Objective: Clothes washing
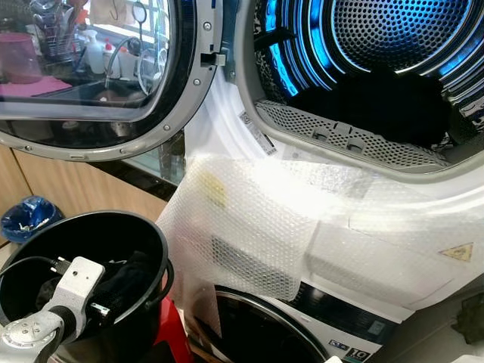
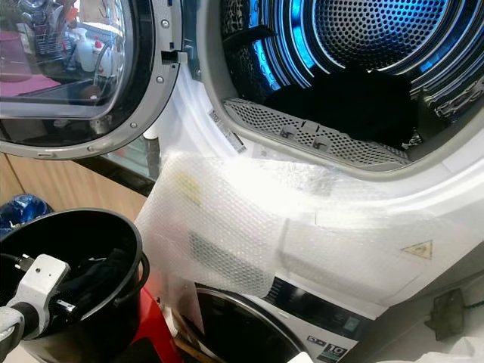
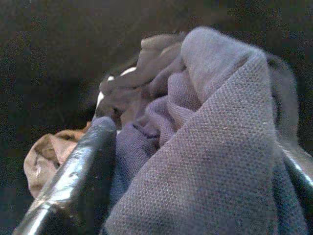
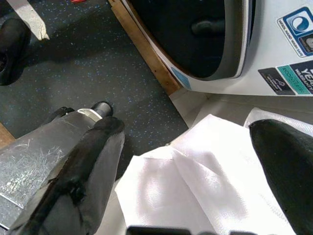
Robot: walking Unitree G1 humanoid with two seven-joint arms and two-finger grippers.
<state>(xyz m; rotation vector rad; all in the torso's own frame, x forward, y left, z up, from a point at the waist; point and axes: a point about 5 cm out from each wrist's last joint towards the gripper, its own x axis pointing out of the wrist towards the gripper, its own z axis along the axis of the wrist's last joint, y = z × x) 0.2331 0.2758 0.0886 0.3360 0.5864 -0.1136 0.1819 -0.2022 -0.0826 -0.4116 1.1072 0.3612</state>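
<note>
A black bucket (image 1: 155,242) stands at the lower left with dark clothes inside. My left arm (image 1: 72,291) reaches down into it. In the left wrist view my left gripper (image 3: 195,142) is open around a bluish-grey knitted garment (image 3: 215,147) bunched between its fingers (image 3: 83,166), and a tan piece of cloth (image 3: 46,156) lies beside it. Above, the upper machine's drum (image 1: 378,38) glows blue, with dark clothes (image 1: 378,106) lying in its mouth. Its round door (image 1: 91,68) hangs open to the left. My right gripper (image 4: 186,132) stands open, low over a white sheet (image 4: 195,181) on the floor.
Bubble wrap (image 1: 257,219) covers the front panel between the upper machine and the lower one, whose door (image 1: 257,333) is closed. A blue bag (image 1: 26,215) lies by the wooden cabinet at left. A red object (image 1: 174,333) sits beside the bucket. A black shoe (image 4: 10,44) rests on the dark floor.
</note>
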